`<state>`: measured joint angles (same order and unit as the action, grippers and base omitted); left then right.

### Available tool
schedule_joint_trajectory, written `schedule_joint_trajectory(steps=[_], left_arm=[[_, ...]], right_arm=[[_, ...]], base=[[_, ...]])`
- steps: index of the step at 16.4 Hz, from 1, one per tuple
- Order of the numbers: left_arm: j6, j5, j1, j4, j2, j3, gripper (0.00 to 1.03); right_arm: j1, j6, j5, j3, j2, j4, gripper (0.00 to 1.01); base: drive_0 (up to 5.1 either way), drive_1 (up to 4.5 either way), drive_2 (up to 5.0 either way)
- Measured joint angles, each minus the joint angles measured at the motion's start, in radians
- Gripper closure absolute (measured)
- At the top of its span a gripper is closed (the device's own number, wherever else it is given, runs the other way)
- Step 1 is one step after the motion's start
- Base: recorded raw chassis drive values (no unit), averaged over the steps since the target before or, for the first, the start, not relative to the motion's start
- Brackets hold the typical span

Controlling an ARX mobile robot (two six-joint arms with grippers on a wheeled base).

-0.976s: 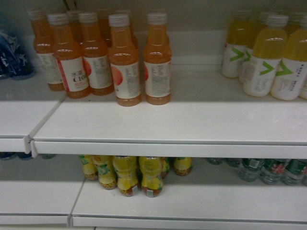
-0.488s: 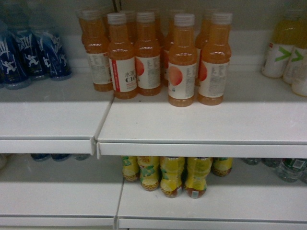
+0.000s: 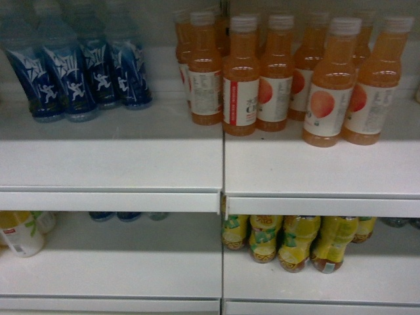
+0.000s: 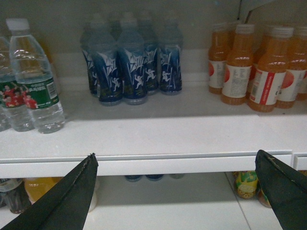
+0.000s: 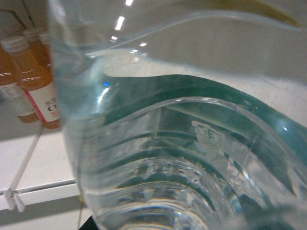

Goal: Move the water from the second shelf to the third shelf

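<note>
On upper shelf (image 3: 111, 164) in head view: blue bottles (image 3: 79, 75) left, orange drinks (image 3: 289, 75) right. Left wrist view: left gripper (image 4: 177, 191) spread wide, empty, near shelf edge. Right wrist view: water (image 5: 182, 158) filled picture, very close; right gripper's grip could not be told.

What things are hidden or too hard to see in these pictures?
- Right gripper: the right wrist view is filled by a clear water bottle, so its fingers can't be seen.
- Both arms: absent from the head view.
- Lower-shelf yellow bottles: tops hidden by the shelf edge in the head view.
- Label text on the blue bottles: too blurred to read.
- Left gripper: only two dark fingertips show, spread apart.
</note>
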<state>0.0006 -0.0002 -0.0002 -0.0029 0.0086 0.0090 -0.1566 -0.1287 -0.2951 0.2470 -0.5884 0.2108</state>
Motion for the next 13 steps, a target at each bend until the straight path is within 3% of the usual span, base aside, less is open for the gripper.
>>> schedule_joint_trajectory(steps=[13], left_arm=[[0.0, 0.0, 0.0, -0.002, 0.0, 0.0, 0.05]], right_arm=[[0.0, 0.0, 0.0, 0.0, 0.0, 0.002, 0.61]], base=[[-5.1, 2.37, 2.4]])
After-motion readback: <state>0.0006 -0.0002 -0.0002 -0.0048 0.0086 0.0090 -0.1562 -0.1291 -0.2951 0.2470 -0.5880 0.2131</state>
